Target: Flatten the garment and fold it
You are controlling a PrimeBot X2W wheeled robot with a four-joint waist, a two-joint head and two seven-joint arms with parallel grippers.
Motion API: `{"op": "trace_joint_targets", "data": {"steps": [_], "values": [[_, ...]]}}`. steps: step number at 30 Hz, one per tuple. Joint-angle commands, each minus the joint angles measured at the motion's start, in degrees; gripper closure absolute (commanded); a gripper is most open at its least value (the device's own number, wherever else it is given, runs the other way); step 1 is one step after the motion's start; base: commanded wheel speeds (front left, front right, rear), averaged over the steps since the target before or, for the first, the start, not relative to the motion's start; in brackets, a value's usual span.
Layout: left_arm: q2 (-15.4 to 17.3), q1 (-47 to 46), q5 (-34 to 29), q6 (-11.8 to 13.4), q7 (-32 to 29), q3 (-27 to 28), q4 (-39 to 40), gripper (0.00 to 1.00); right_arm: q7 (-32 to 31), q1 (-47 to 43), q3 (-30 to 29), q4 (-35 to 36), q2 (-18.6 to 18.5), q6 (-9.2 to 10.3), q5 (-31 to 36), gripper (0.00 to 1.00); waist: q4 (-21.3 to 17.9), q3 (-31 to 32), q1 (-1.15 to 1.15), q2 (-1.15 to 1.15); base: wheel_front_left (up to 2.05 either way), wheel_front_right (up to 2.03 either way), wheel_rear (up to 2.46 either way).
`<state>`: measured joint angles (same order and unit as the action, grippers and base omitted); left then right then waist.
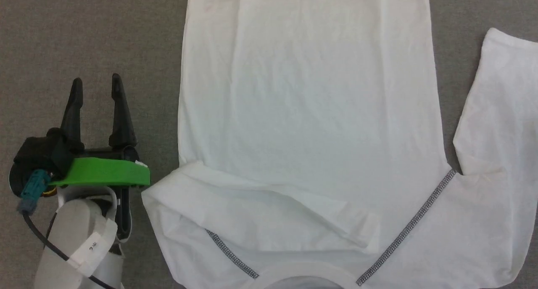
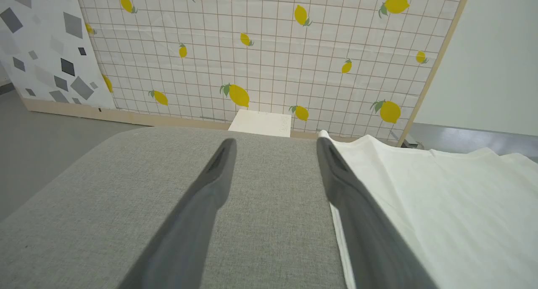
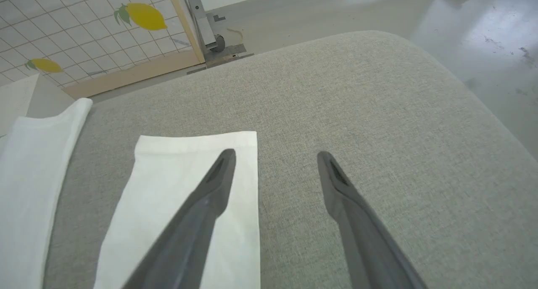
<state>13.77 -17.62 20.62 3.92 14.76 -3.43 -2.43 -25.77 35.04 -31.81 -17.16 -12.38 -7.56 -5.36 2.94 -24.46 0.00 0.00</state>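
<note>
Soft white garment [image 1: 311, 91] on coarse grey woven surface [image 1: 84, 28]; left gripper [image 1: 96, 79], right gripper [image 3: 276, 154] spread, empty.

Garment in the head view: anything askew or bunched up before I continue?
Yes. The garment lies smooth in the body, but the left sleeve is folded across it near the collar with slanting ridges, while the right sleeve splays outward, unfolded.

I see bright, even light. The large white soft-fabric shirt [image 1: 311, 91] beside my left gripper [image 1: 96, 79] washes out; glossy grey floor [image 3: 496, 28] past my right gripper [image 3: 276, 154] glares.
</note>
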Motion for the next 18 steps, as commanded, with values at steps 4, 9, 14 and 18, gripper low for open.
{"op": "trace_joint_targets", "data": {"steps": [4, 9, 14, 18], "values": [[-3.0, 0.4, -3.1, -2.5, 0.2, 4.2, 2.0, 0.0, -4.5, 6.2, -2.2, -4.0, -1.3, 0.08, 1.2, 0.0, 3.0, -6.5, 0.0, 0.0, 0.0, 0.0, 0.0], [-5.2, 0.1, -5.3, -4.9, 0.2, 7.0, 3.0, 0.0, -8.8, 9.0, -2.7, -5.9, -2.6, 0.08, 3.1, 0.0, 3.9, -8.6, 0.0, 0.0, 0.0, 0.0, 0.0], [-7.0, -0.4, -6.9, -6.9, 0.2, 9.0, 2.8, 0.0, -12.2, 9.8, -3.8, -6.4, -2.9, 0.08, 6.0, 0.74, 4.4, -9.2, 0.0, 0.0, 0.0, 0.0, 0.0], [-8.1, -0.2, -8.1, -7.8, 0.2, 10.0, 2.6, 0.0, -14.9, 8.6, -3.6, -5.3, -2.9, 0.08, 6.8, 1.0, 4.3, -8.5, 0.0, 0.0, 0.0, 0.0, 0.0]]}}
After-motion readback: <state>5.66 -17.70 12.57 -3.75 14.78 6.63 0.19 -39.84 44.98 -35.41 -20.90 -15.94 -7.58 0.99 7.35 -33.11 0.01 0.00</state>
